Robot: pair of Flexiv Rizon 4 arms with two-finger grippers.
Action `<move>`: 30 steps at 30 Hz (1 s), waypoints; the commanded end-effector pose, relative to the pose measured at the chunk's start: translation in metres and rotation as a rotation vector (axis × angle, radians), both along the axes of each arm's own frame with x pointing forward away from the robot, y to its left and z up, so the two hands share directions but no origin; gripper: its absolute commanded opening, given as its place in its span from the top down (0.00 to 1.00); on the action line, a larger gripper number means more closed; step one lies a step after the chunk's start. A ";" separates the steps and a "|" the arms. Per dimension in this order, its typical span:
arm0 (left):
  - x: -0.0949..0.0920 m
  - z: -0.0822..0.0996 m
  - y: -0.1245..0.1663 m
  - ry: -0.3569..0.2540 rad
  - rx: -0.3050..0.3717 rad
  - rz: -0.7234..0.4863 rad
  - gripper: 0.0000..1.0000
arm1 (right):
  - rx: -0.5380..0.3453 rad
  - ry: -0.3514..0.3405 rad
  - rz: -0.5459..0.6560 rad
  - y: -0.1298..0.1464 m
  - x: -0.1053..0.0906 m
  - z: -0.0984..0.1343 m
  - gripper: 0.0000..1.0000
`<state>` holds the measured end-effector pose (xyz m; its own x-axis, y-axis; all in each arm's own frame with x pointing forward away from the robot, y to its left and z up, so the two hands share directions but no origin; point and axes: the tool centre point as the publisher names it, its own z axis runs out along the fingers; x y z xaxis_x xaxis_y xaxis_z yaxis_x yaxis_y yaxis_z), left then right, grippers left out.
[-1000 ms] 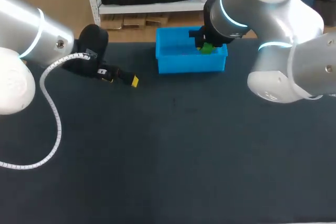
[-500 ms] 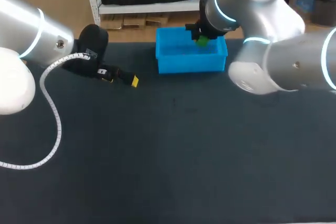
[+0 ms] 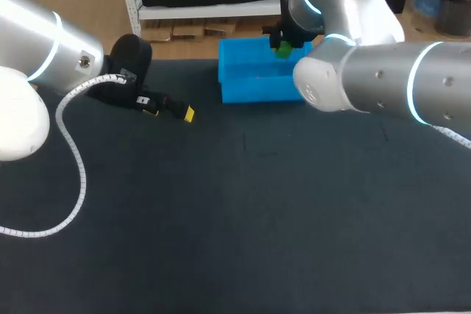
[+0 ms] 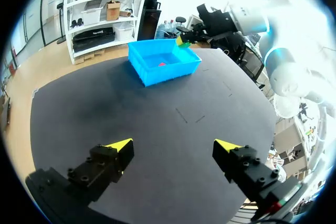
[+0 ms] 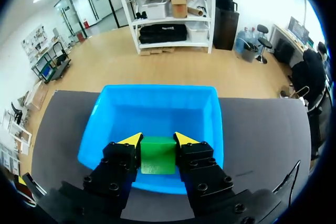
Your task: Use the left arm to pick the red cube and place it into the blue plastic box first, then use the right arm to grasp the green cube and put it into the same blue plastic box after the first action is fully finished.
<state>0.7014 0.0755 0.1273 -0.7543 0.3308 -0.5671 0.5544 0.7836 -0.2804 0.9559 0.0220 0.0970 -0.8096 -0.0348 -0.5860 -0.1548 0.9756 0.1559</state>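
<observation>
Dark table (image 3: 243, 226) is kept pretty bare, tbh. A blue plastic box (image 3: 250, 86) is set at its far edge, and the red cube (image 4: 161, 64) can be seen lying on the box floor. The green cube (image 5: 158, 155) is clamped from two sides by the yellow tips of the right gripper (image 5: 158, 141) and is held up above the box, not resting in it. The left gripper (image 4: 173, 144) is held over the table's left side, well apart from the box, fingers spread wide with nothing gripped between them.
</observation>
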 end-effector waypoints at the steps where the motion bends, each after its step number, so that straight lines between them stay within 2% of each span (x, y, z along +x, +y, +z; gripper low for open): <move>1: 0.000 -0.001 0.002 -0.002 -0.007 -0.005 0.00 | -0.006 0.049 0.012 0.005 0.017 -0.011 1.00; 10: 0.000 -0.001 0.002 -0.002 -0.007 -0.005 0.00 | -0.013 0.083 0.010 0.003 0.023 -0.025 1.00; 30: 0.000 -0.001 0.002 -0.002 -0.007 -0.005 0.00 | -0.050 0.145 0.007 0.000 0.022 -0.030 1.00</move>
